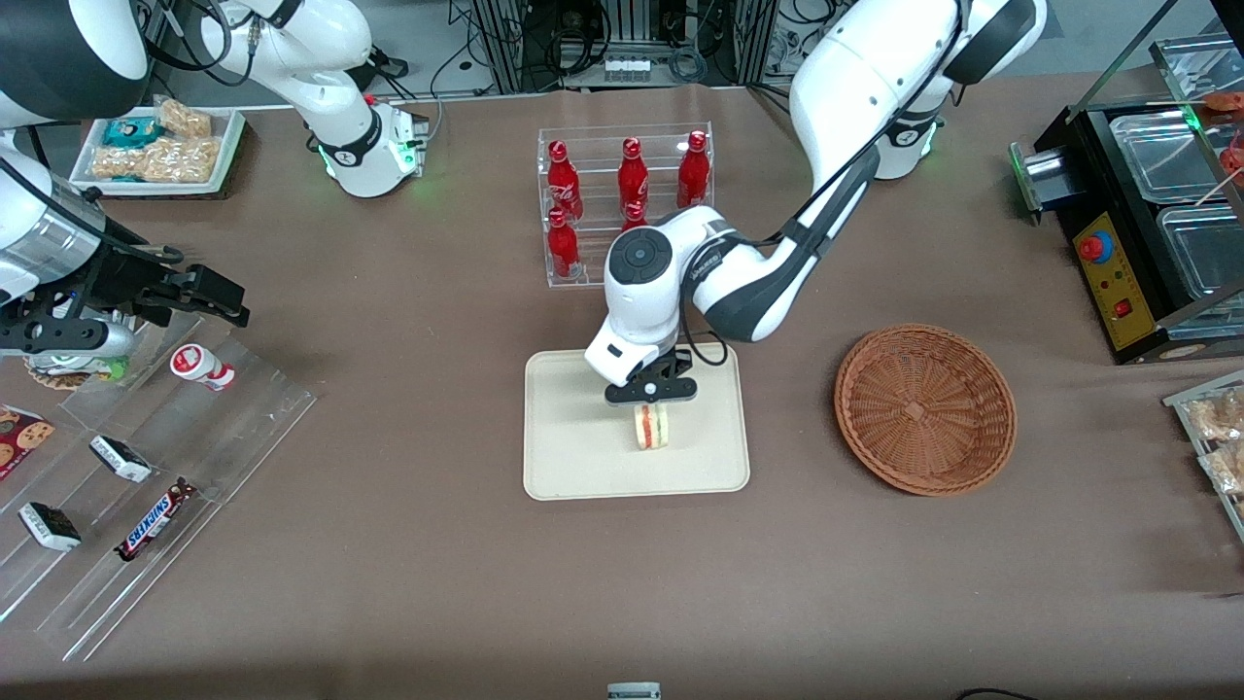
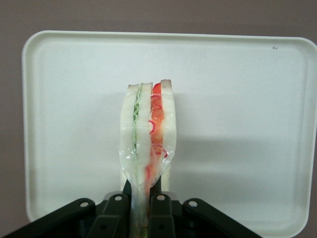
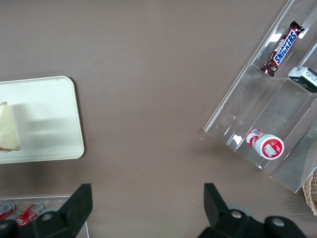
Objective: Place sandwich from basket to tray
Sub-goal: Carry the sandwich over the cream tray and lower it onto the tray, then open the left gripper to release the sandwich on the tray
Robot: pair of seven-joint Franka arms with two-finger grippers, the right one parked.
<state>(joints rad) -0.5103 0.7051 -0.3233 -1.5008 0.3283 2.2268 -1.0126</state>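
While the sandwich (image 1: 652, 427) hangs edge-down over the tray (image 1: 573, 467), the gripper (image 1: 650, 393) is clamped on its upper edge. Transfer from the basket (image 1: 925, 408) appears done; lowering, if needed, and release remain.

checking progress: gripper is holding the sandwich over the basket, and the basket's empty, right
Not quite. The gripper is shut on the sandwich, but over the tray, not the basket. The front view shows this, and the left wrist view shows the sandwich against the tray. The basket, toward the working arm's end of the table, is indeed empty.
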